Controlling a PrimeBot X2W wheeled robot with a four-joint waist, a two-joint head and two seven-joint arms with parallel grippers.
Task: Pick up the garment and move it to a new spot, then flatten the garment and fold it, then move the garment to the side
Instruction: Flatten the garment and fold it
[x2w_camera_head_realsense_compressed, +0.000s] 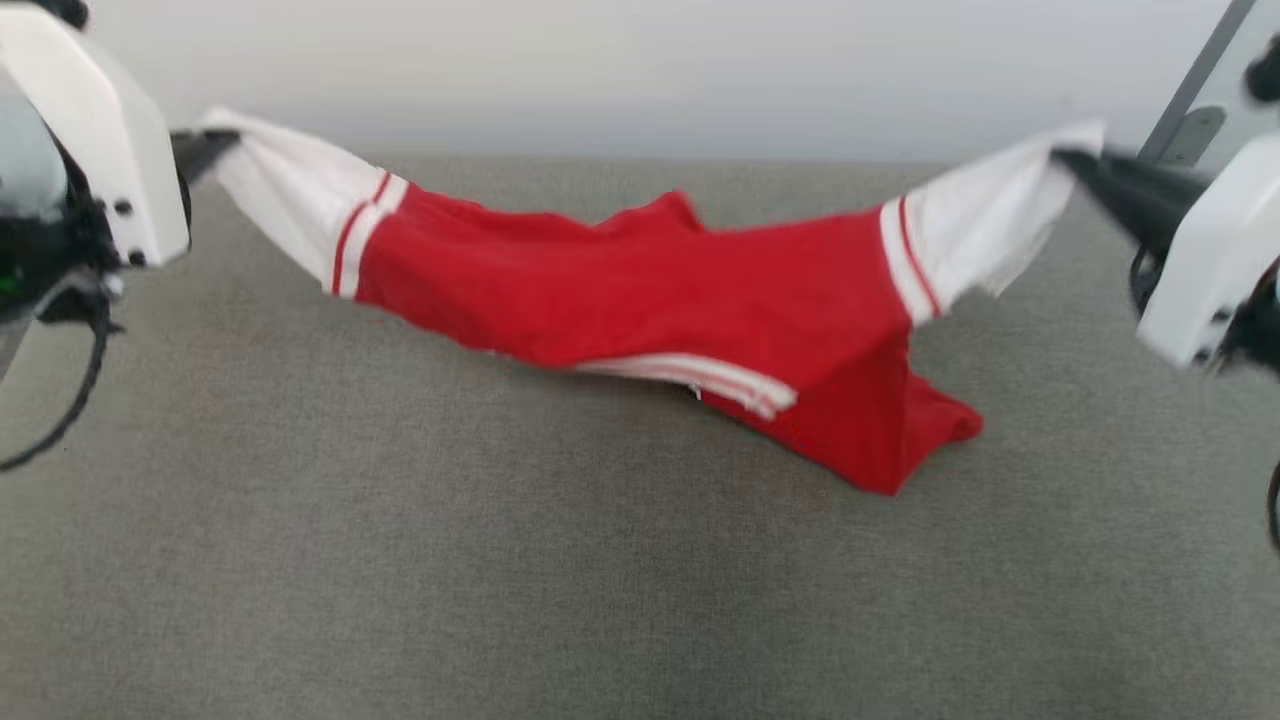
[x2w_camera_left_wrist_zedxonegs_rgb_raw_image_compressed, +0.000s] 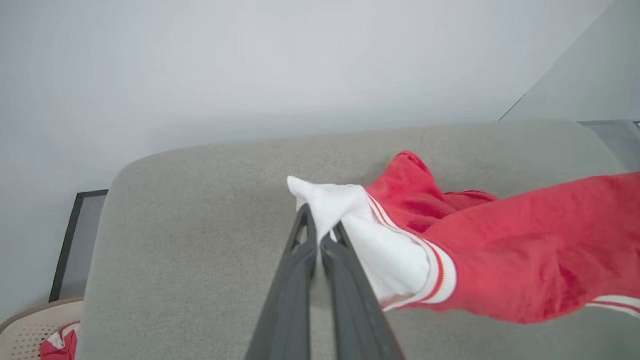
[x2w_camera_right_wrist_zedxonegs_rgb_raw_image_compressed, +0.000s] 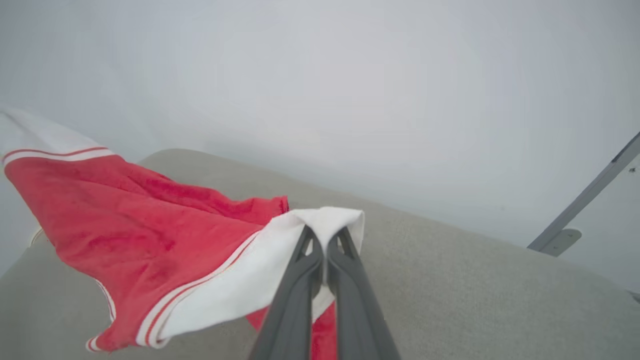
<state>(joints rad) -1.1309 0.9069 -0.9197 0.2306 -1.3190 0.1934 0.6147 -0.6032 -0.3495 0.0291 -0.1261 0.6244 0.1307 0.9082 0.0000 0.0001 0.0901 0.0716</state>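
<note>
The garment (x2w_camera_head_realsense_compressed: 640, 300), a red shirt with white sleeves and striped trim, hangs stretched between my two grippers above the grey surface (x2w_camera_head_realsense_compressed: 400, 560); its lower red part sags and touches the surface at the right of centre. My left gripper (x2w_camera_head_realsense_compressed: 222, 143) is shut on the end of one white sleeve, and the left wrist view shows that gripper (x2w_camera_left_wrist_zedxonegs_rgb_raw_image_compressed: 320, 225) pinching white cloth of the garment (x2w_camera_left_wrist_zedxonegs_rgb_raw_image_compressed: 525, 250). My right gripper (x2w_camera_head_realsense_compressed: 1062, 155) is shut on the other white sleeve, seen close in the right wrist view as the gripper (x2w_camera_right_wrist_zedxonegs_rgb_raw_image_compressed: 325, 235) clamping the garment (x2w_camera_right_wrist_zedxonegs_rgb_raw_image_compressed: 140, 240).
A pale wall rises behind the grey surface. A perforated beige basket (x2w_camera_left_wrist_zedxonegs_rgb_raw_image_compressed: 30, 325) with a small bunched red-and-white cloth (x2w_camera_left_wrist_zedxonegs_rgb_raw_image_compressed: 59, 345) sits low beside the surface. A dark frame (x2w_camera_left_wrist_zedxonegs_rgb_raw_image_compressed: 75, 240) leans at the wall. A grey metal strut (x2w_camera_right_wrist_zedxonegs_rgb_raw_image_compressed: 585, 205) stands at the right.
</note>
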